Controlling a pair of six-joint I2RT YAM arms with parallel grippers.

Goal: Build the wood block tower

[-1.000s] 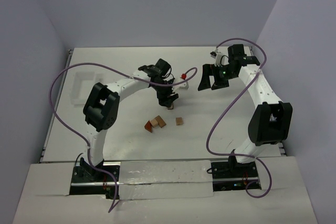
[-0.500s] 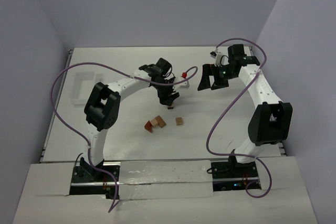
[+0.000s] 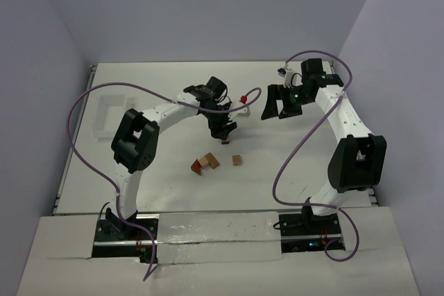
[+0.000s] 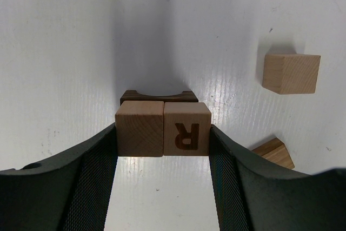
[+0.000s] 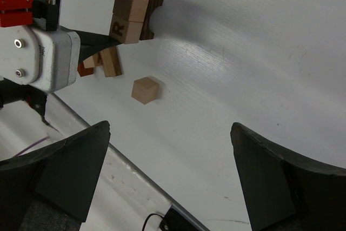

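Two tan cubes [image 4: 162, 128] pinched side by side in the left gripper [image 4: 162, 136], seemingly resting on the dark arch block [image 4: 158, 96] on the table [image 4: 54, 52]; ease the fingers apart evenly, lift straight; right gripper [image 5: 168, 133] spread wide, well apart.

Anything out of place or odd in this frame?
Nothing damaged or spilled. One oddity: the left gripper clamps a pair of tan cubes side by side at once, against a dark arched block.
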